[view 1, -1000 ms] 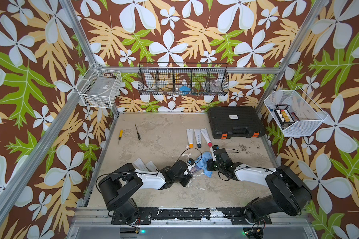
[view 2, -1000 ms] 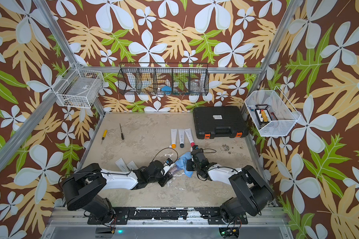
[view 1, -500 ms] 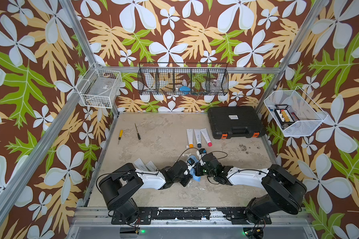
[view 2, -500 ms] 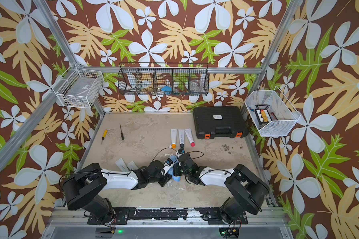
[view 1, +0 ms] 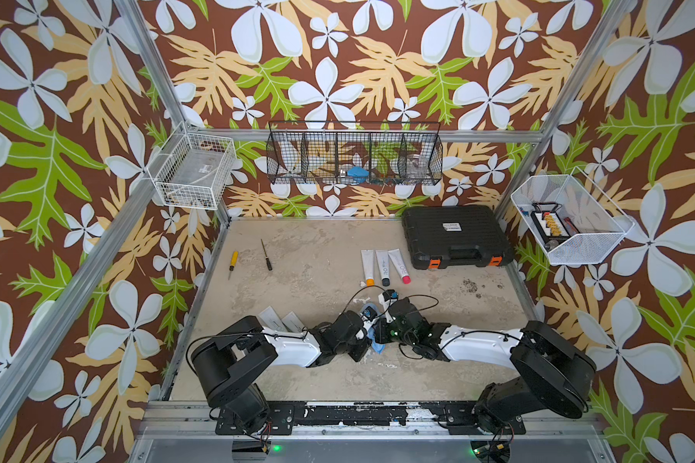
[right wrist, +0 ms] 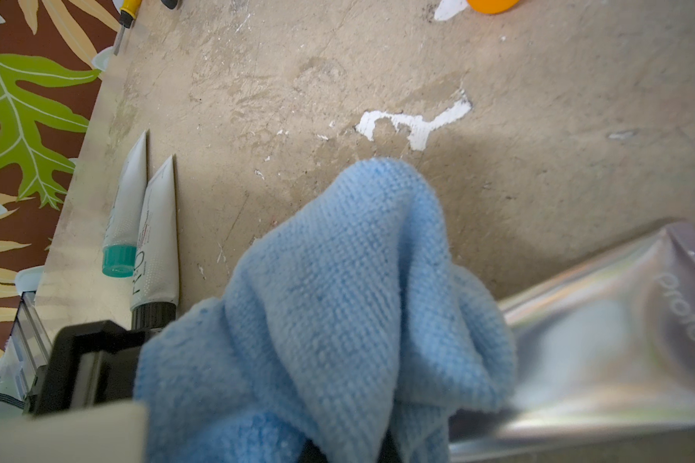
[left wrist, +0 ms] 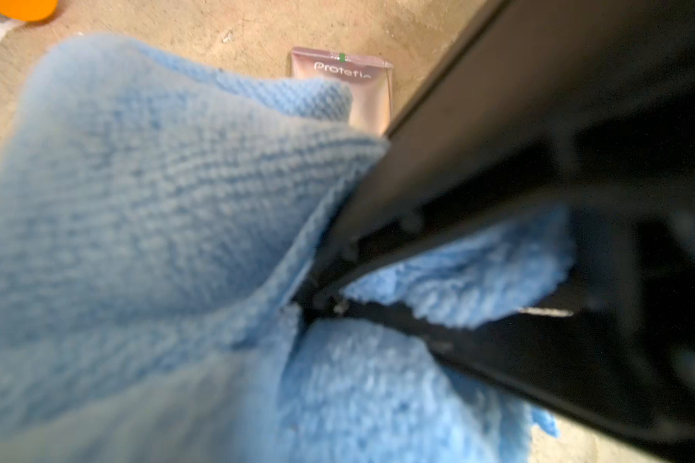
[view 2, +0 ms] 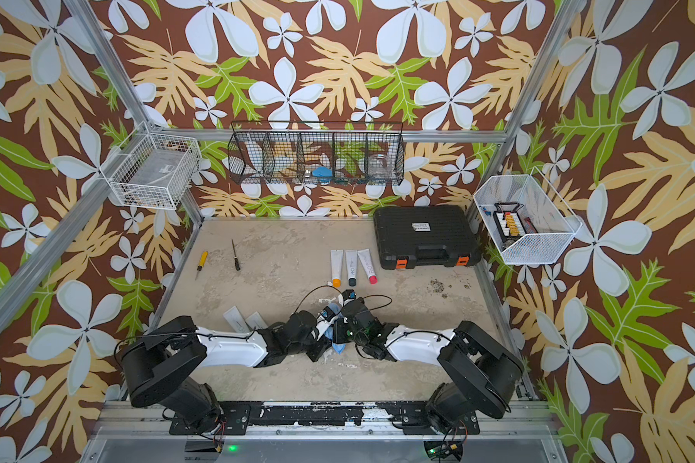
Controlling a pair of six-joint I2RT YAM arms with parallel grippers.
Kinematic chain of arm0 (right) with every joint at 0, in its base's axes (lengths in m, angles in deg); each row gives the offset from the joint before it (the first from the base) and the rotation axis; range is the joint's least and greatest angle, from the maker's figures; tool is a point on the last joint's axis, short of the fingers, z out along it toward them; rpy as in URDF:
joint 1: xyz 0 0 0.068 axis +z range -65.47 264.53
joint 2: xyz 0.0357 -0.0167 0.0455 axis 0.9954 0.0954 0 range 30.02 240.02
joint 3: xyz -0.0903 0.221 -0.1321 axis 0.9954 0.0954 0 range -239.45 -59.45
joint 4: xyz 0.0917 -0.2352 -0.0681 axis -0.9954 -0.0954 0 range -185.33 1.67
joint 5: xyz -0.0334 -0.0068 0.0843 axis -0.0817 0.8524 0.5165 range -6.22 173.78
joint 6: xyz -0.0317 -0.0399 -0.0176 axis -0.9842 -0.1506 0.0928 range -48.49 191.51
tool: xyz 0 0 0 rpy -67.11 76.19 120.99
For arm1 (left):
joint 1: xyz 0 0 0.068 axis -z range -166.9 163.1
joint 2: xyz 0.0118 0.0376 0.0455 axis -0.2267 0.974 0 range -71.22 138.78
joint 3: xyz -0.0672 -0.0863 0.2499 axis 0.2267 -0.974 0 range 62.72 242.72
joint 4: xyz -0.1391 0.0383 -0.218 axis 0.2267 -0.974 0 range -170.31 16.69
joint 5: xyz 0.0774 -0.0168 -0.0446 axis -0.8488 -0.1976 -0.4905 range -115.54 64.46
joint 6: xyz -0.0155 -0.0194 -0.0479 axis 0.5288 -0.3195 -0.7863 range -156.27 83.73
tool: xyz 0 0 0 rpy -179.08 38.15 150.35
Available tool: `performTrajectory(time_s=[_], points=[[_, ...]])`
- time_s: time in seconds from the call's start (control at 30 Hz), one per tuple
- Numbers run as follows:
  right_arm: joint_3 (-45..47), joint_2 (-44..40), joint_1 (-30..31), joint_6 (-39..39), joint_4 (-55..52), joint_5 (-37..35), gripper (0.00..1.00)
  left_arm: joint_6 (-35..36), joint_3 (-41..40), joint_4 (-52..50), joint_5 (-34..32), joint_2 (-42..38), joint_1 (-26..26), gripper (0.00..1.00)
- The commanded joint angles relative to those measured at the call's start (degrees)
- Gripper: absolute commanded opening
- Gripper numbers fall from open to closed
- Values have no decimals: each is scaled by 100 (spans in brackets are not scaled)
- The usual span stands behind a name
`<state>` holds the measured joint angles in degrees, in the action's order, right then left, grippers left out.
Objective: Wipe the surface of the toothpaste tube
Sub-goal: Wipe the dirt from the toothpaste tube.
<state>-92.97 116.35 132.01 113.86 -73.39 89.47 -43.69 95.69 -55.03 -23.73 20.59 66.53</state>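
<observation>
The toothpaste tube is silvery pink and hangs slightly above the table; its flat end pokes out from under the blue cloth. My left gripper is shut on the tube's cap end, with its jaws hidden by the cloth. My right gripper is shut on the bunched cloth and presses it over the tube right next to the left gripper. In both top views the two grippers meet at the table's front middle, and the tube is almost wholly covered there.
Three tubes lie side by side beyond the grippers, next to a black case. Two more tubes lie by the left arm. Two screwdrivers lie at the far left. Wire baskets hang on the walls.
My right gripper has slid left with the cloth along the tube until it sits against the left gripper. The left arm has stayed in place.
</observation>
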Motion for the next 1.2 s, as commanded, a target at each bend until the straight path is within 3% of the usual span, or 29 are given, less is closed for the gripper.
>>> performTrajectory(time_s=[0.0,0.5,0.97,1.17], points=[[21,25,-106,-314,-665,-18,0,-9,-6,172,66,-49,-6,21],[118,127,-1261,-1280,-848,-290,0,-5,-9,158,79,-55,-6,21],[-192,94,-1628,-1517,-1119,-434,0,-5,-36,187,127,-93,0,21],[-92,212,-1516,-1268,-866,28,0,-5,-22,194,120,-84,0,21]])
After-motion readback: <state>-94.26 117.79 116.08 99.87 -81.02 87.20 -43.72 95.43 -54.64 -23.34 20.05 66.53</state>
